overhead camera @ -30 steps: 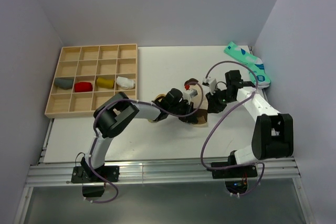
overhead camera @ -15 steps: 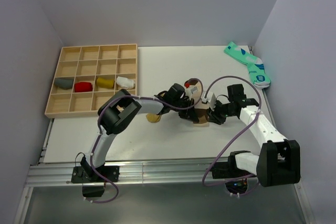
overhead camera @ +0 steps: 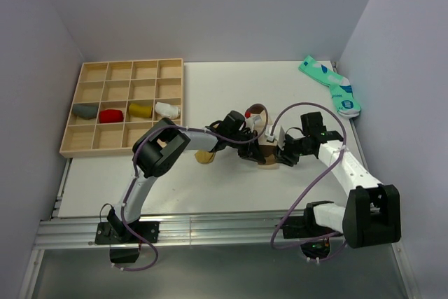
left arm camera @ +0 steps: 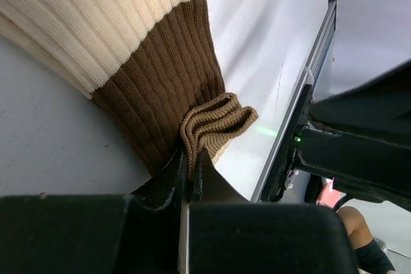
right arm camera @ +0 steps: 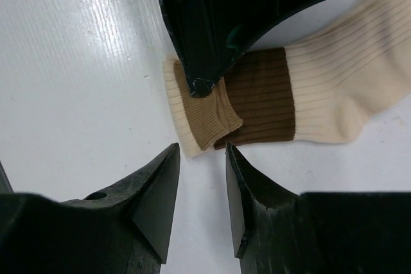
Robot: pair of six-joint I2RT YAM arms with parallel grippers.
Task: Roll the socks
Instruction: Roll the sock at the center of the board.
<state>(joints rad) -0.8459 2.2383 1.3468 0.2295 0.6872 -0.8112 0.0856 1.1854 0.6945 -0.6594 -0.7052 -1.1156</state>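
left fingers (right arm camera: 212,43) pinch beige sock (right arm camera: 334,81), just before right fingers (right arm camera: 151,203).

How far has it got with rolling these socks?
Done: four rolled socks sit side by side in one row of the wooden tray. In hand: the left gripper is shut on the folded end of the beige sock with brown bands, most of which lies flat, while the right gripper hangs open just beside it. Left: finishing that roll, then the teal socks lying unrolled in the far right corner.
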